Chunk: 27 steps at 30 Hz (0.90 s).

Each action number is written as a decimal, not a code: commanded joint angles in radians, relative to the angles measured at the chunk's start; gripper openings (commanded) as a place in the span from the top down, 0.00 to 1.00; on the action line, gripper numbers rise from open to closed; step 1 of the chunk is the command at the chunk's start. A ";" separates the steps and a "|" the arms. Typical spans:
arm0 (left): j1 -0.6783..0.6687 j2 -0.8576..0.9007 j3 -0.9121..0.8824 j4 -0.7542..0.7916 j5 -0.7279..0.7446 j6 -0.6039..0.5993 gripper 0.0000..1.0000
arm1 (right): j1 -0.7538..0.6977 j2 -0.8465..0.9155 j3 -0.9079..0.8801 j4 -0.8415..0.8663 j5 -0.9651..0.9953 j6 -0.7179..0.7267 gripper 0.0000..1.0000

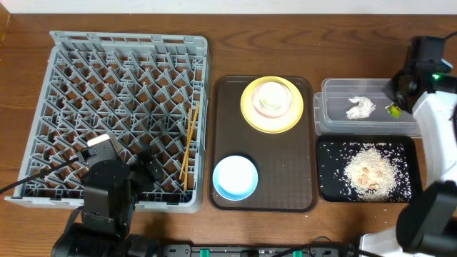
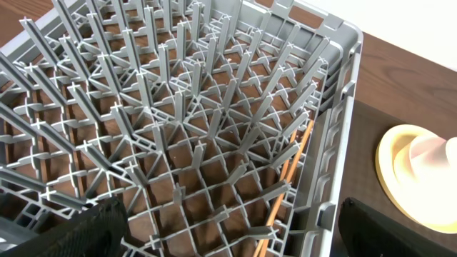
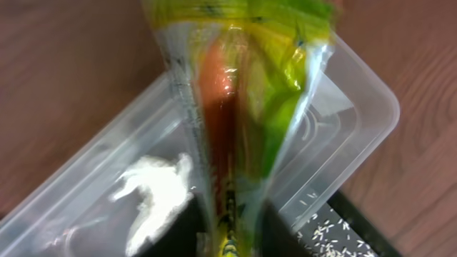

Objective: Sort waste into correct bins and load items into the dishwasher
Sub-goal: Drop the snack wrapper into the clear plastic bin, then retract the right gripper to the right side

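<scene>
Underneath, a brown wooden table bears the dish rack.

I seem to be at a test bench staged like a kitchen: the wooden tabletop carries a grey dish rack, brown serving tray and yellow plate.

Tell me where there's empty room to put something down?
The brown tray is bare right of the bowl, below the plate. The black tray is crowded with rice.
</scene>
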<state>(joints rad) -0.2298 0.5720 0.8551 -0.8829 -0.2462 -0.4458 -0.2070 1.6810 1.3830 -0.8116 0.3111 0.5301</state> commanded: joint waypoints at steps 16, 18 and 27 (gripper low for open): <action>0.006 -0.003 0.008 0.000 -0.013 -0.001 0.05 | -0.040 -0.291 -0.002 -0.238 -0.241 -0.121 0.01; 0.006 -0.003 0.008 0.000 -0.013 -0.001 0.04 | -0.040 -0.355 -0.002 -0.278 -0.249 -0.120 0.01; 0.006 -0.002 0.008 0.000 -0.013 -0.001 0.04 | -0.041 -0.549 -0.002 -0.449 -0.249 -0.120 0.01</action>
<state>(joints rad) -0.2298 0.5720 0.8551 -0.8833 -0.2459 -0.4458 -0.2485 1.1667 1.3777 -1.2392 0.0738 0.4232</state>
